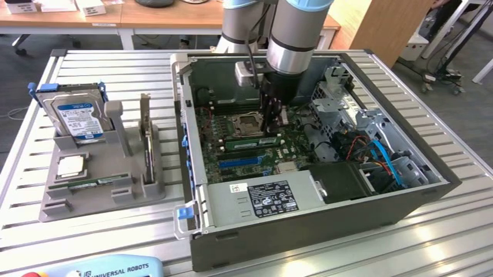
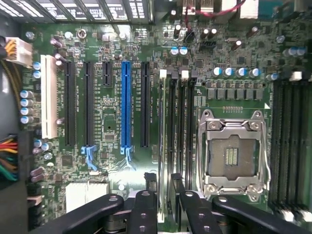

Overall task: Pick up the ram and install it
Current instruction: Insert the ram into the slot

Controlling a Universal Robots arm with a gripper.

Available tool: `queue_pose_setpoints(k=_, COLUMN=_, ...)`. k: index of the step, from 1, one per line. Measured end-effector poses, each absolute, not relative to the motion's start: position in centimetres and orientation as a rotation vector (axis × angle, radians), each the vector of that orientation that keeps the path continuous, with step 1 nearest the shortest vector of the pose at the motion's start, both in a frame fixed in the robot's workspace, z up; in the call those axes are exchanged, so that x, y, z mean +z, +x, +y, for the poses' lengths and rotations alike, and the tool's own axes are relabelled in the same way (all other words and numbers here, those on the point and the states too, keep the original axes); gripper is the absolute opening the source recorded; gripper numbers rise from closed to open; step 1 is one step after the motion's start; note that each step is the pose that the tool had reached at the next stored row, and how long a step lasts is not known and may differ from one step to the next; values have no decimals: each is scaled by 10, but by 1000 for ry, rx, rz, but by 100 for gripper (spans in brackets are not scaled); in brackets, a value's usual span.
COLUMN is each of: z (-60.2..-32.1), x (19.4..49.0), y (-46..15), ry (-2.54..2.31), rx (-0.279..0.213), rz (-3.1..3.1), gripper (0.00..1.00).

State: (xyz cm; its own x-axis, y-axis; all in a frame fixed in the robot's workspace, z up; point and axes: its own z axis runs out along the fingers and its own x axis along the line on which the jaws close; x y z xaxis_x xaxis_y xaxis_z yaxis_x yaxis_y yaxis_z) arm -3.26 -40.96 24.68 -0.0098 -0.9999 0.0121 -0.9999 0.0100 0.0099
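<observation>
I record the pincer (image 2: pixel 165 184) part open above the ram (image 1: pixel 248 142), which stands edgewise beneath it, long axis parallel to the memory slots (image 2: pixel 188 126).

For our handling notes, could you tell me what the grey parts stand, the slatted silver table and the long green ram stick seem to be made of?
Grey parts stand: probably matte plastic; even dull grey, blocky shape.
Slatted silver table: apparently brushed aluminium; pale metallic sheen, straight grooves.
Long green ram stick: seemingly circuit-board laminate; flat green face with a pale label.
</observation>
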Motion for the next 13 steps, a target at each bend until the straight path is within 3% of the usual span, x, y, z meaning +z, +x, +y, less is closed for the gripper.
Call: queue_pose_setpoints(k=13, z=-410, x=274, y=-33, ry=2200, rx=2, rz=-2222, gripper=25)
